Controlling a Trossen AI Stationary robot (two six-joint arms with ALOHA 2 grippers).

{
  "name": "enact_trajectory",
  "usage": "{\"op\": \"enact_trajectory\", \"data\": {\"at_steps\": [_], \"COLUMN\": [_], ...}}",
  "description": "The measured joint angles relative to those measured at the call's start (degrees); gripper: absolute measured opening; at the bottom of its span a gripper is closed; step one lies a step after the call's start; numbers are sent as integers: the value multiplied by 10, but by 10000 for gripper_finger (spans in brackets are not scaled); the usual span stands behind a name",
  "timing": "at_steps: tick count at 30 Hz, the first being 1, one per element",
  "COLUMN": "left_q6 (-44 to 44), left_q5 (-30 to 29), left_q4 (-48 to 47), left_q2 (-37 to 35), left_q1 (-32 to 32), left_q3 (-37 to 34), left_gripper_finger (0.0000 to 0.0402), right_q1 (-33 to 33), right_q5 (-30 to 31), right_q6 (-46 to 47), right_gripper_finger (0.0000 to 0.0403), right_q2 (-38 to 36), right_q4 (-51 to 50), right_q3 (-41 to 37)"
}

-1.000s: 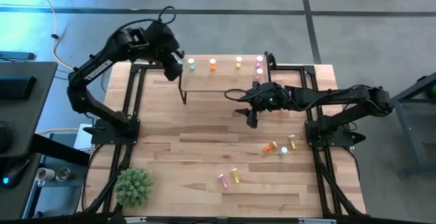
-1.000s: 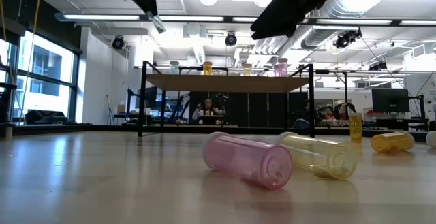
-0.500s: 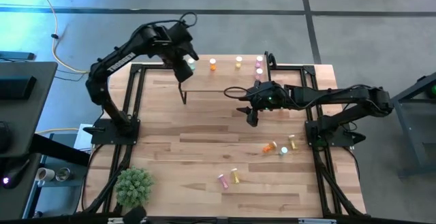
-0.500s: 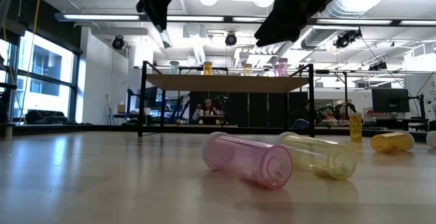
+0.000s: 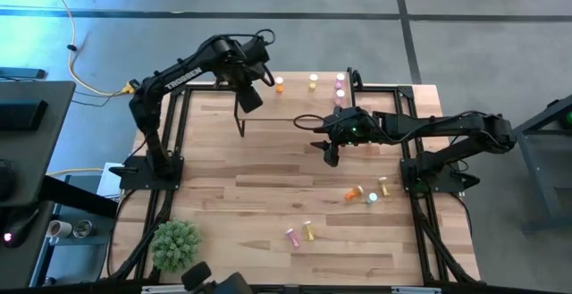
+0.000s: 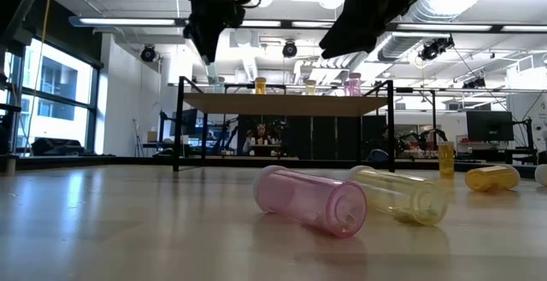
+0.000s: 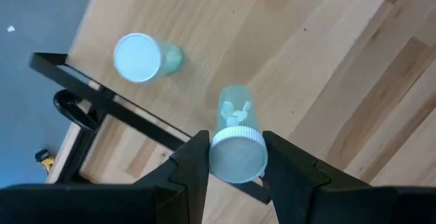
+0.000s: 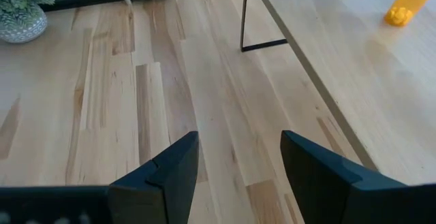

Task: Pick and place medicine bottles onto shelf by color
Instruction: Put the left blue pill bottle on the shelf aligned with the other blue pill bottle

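- We see the left gripper (image 7: 235, 163) over the left end of the shelf (image 5: 295, 106), its jaws closed on the white cap of a green bottle (image 7: 235, 122), which hangs body-down between them.
- Just past those jaws stands a second green bottle (image 7: 142, 57) upright on the shelf, near the shelf's black frame edge (image 7: 102, 94); the two green bottles are apart, with bare shelf wood between them.
- Beyond the held bottle the shelf top lies open along its length; the orange bottle (image 5: 279, 85), the yellow bottle (image 5: 314, 82) and the pink bottles (image 5: 340, 84) stand in a row along the far edge.
- The right gripper (image 8: 235, 163) hangs above the table (image 5: 268, 196), just off the shelf's front edge, with its jaws spread wide and nothing between them.
- Ahead of the right jaws we see clear tabletop, one black shelf leg (image 8: 244, 13) and the potted plant (image 8: 24, 6) farther off.
- On the table lie a pink bottle (image 6: 312, 200) and a yellow one (image 6: 402, 196) side by side, with three more bottles (image 5: 368, 191) nearer the right arm's base.
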Motion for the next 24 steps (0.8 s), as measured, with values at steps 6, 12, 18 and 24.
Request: {"op": "enact_trajectory", "data": {"at_steps": [6,12,18,24], "left_q6": [0,0,0,0], "left_q5": [4,6,4,3], "left_q4": [0,2,3,0], "left_q2": [19,20,20,37], "left_q1": [0,0,5,9], "left_q3": [0,0,0,0], "left_gripper_finger": [115,115,115,115], "right_q1": [0,0,0,0], "right_q5": [0,0,0,1], "right_q6": [0,0,0,10], "right_gripper_finger": [199,199,199,199], "right_q2": [0,0,0,0], "right_q4": [0,0,0,0], "right_q3": [0,0,0,0]}}
